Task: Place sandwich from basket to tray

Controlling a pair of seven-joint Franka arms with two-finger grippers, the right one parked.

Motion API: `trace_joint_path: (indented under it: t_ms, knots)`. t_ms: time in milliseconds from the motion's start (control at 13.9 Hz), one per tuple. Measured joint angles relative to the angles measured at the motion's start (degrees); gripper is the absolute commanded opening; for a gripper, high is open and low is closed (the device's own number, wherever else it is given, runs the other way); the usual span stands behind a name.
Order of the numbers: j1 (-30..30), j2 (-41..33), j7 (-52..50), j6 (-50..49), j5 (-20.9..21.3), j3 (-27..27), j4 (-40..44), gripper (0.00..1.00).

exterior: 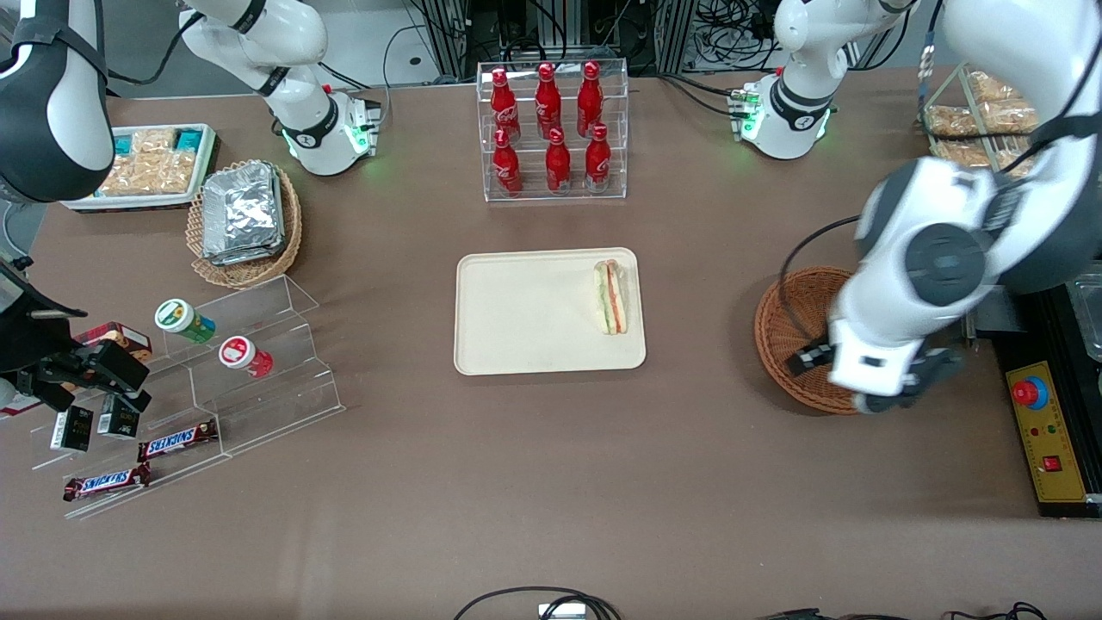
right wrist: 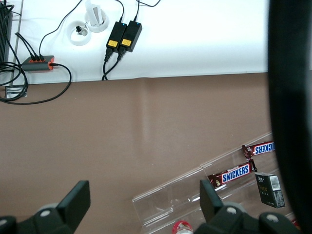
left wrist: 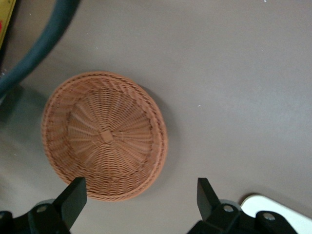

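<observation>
Hovering open and empty above the bare basket (left wrist: 105, 136), the claw (left wrist: 141, 197) holds nothing; the sandwich (exterior: 609, 297) lies on the tray (exterior: 516, 314). Best practice now: lift clear without clipping the rim.

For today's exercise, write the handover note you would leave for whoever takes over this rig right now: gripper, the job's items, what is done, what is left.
Gripper: open, holding nothing, above the basket.
Sandwich: lying on the tray, near the edge facing the basket.
Basket: nothing in it.
Done: sandwich is on the tray and released.
Left: apparently nothing but parking the working arm; no other sandwich shows in the basket.
</observation>
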Motion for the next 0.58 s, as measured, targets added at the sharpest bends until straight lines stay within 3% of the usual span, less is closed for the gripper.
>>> trace_joint_path:
  t_ms: [288, 576]
  knots:
    - [-2.91, -7.06, 16.45, -5.41, -7.42, 11.91, -0.02, 1.00]
    - [-4.62, -11.48, 28.51, -10.14, -10.18, 18.47, -0.05, 1.00]
